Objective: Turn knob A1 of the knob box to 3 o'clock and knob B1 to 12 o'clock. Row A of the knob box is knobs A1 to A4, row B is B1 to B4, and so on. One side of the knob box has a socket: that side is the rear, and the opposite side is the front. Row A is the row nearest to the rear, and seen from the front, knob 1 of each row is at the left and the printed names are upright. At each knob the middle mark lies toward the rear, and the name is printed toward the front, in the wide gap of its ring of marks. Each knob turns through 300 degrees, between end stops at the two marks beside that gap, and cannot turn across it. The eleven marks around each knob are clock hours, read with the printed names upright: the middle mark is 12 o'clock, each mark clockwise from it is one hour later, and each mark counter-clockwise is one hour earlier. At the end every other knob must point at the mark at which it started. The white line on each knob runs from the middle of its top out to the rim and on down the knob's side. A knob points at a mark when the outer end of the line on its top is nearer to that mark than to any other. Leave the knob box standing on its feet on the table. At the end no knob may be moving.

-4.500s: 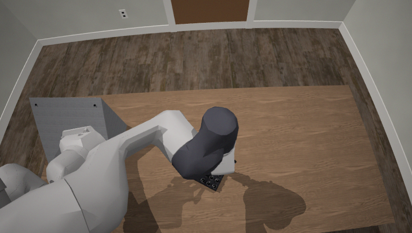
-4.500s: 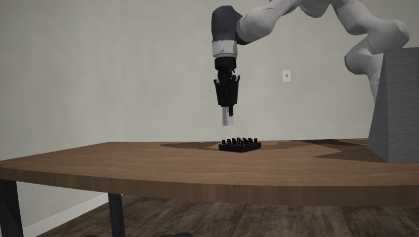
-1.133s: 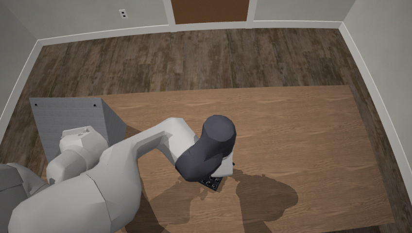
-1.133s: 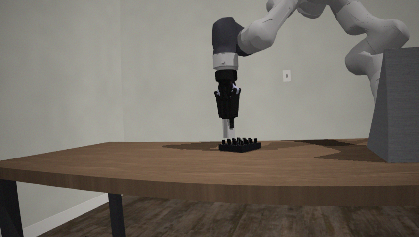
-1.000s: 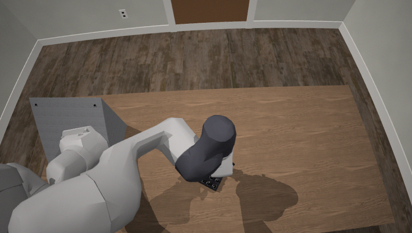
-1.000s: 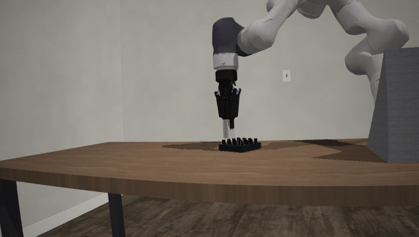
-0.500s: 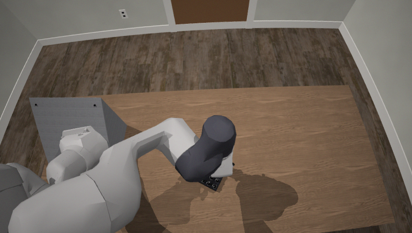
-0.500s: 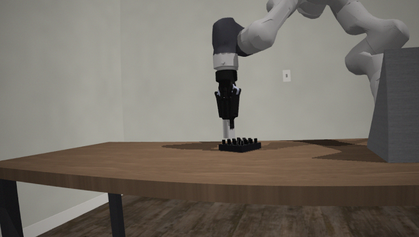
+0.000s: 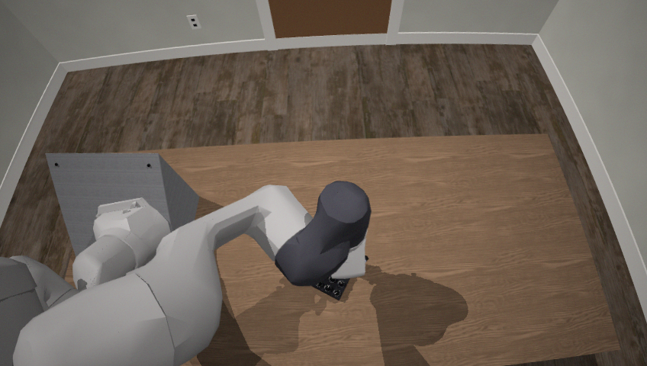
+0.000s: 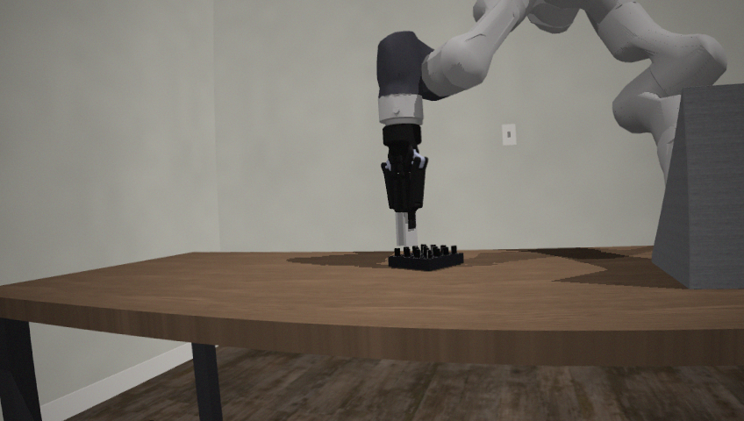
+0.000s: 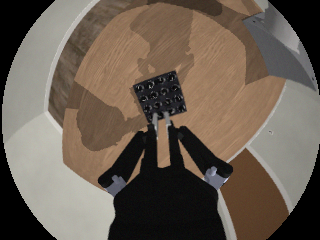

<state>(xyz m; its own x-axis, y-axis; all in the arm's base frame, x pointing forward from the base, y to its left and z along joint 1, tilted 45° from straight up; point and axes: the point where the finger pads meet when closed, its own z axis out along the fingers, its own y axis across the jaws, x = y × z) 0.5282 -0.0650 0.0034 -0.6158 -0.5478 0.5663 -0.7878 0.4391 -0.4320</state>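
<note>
Black knob box (image 9: 338,296) (image 10: 429,265) (image 11: 167,85) sits inboard of counter's (image 9: 476,203) (image 10: 261,302) (image 11: 215,60) lower edge in top view. Gripper (image 10: 407,244) (image 11: 161,117) points down, fingers slightly spread, narrow gap presumably sparing neighbouring knobs; no pinch seen.

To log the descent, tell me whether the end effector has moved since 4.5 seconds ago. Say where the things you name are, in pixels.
Yes: down. In the exterior view, the end effector (image 10: 407,237) (image 11: 161,117) is now closer to the box (image 10: 425,261) (image 11: 160,95), whose place on the table looks unchanged.
</note>
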